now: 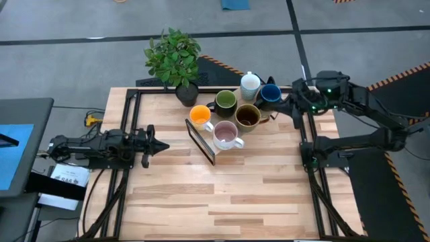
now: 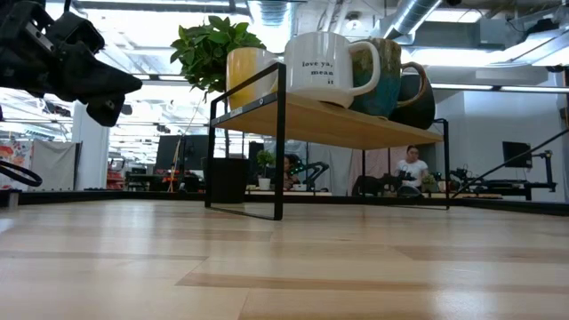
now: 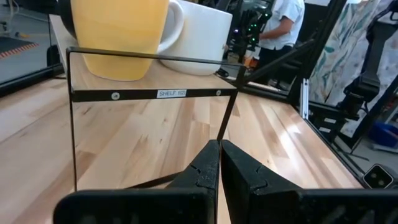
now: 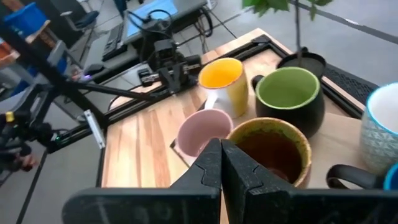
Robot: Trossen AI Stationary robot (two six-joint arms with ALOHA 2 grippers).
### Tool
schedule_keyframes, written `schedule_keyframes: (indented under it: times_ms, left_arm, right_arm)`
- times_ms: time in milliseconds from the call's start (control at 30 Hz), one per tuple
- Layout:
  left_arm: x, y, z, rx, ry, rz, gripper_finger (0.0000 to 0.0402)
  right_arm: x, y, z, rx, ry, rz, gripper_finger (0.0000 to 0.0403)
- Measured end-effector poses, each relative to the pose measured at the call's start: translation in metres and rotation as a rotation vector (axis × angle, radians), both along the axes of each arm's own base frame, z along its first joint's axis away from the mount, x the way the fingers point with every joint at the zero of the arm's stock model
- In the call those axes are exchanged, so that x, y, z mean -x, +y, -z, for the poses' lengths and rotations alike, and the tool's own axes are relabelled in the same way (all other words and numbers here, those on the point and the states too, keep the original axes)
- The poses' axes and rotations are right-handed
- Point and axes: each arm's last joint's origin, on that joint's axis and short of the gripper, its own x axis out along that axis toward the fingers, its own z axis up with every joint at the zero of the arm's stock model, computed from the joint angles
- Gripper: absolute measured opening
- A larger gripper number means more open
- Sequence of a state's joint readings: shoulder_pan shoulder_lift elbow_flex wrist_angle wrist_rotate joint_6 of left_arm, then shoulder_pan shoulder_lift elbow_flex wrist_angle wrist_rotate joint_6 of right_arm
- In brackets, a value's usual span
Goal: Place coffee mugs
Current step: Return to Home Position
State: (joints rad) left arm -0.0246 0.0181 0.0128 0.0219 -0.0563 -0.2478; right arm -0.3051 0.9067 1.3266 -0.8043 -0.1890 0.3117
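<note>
Six mugs stand upright on a small wooden shelf (image 1: 205, 144) with a black wire frame: orange (image 1: 200, 115), pale pink, brown-olive (image 1: 247, 115), dark green (image 1: 225, 101), white (image 1: 250, 83) and dark blue (image 1: 270, 93). My left gripper (image 1: 161, 144) is shut and hovers left of the shelf, pointing at its end frame (image 3: 149, 93). My right gripper (image 1: 282, 105) is shut, right of the mugs and above them, pointing toward the brown-olive mug (image 4: 273, 149). The right wrist view also shows the orange mug (image 4: 224, 81), pink mug (image 4: 202, 130) and green mug (image 4: 289, 96).
A dark pot with a green plant (image 1: 176, 59) stands at the far edge beside the shelf. Bare wooden table (image 1: 222, 195) stretches between the shelf and the near edge. Black rails (image 1: 312, 181) run along both sides. People sit in the room behind (image 2: 411, 169).
</note>
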Motion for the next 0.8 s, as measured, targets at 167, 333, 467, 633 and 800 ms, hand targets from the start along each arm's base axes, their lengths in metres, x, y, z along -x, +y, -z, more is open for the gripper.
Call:
schedule_keyframes:
  times_ms: [167,333,467,633,800]
  left_arm:
    - [0.000,0.000,0.000,-0.003,0.000,0.000,0.0000]
    - [0.000,0.000,0.000,-0.003,0.000,-0.001,0.0000]
    - [0.000,0.000,0.000,-0.003,0.000,-0.001,0.0000]
    - [0.000,0.000,0.000,0.000,0.000,-0.001,0.0000]
    - [0.000,0.000,0.000,-0.001,0.000,-0.001,0.0000]
  right_arm:
    - [0.007,0.010,0.004,0.027,-0.020,-0.038,0.0021]
    - [0.014,0.023,0.034,0.059,-0.032,-0.055,0.0020]
    - [0.017,0.032,0.068,0.070,-0.110,-0.097,0.0021]
    - [0.024,0.038,0.109,0.079,-0.245,-0.134,0.0021]
    - [0.032,0.039,0.144,0.061,-0.337,-0.116,0.0021]
